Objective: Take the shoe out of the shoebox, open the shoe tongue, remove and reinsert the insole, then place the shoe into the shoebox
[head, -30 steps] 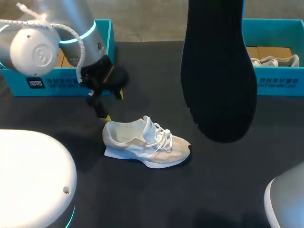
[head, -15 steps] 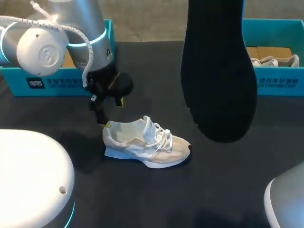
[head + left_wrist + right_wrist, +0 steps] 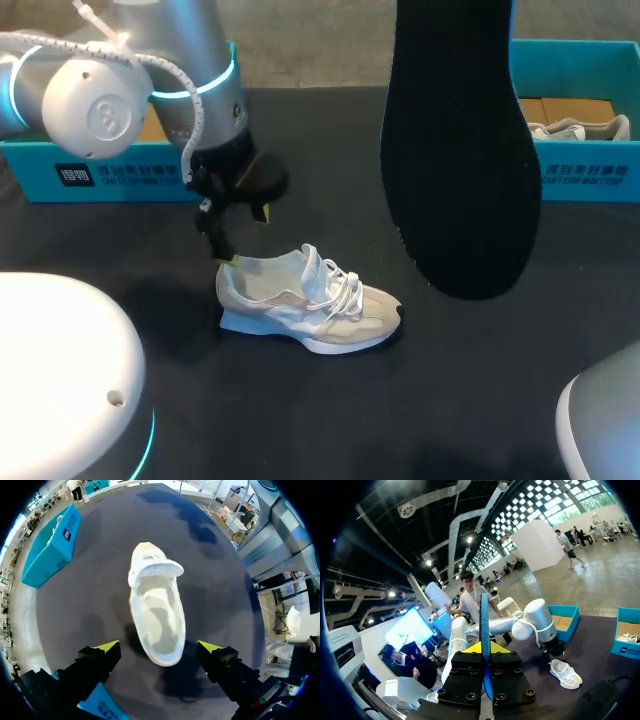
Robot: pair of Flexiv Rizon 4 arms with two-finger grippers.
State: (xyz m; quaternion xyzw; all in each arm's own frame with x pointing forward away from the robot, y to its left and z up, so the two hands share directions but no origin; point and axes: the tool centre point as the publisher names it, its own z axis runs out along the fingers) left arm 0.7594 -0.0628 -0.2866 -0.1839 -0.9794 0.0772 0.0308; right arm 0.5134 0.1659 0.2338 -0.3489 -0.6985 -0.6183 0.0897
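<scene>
The flat, dark, oval insole [image 3: 460,150] is clamped edge-on by the right fingers [image 3: 471,648] — the left fingers [image 3: 106,646] are spread wide above the heel of the pale, laced shoe [image 3: 305,300].

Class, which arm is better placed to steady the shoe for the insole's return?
Left. The left gripper hangs open at the shoe heel; the right gripper is raised, shut on the insole.

Silver arm [image 3: 185,40], cyan ring [image 3: 212,82], yellow-tipped claw [image 3: 158,646]
</scene>
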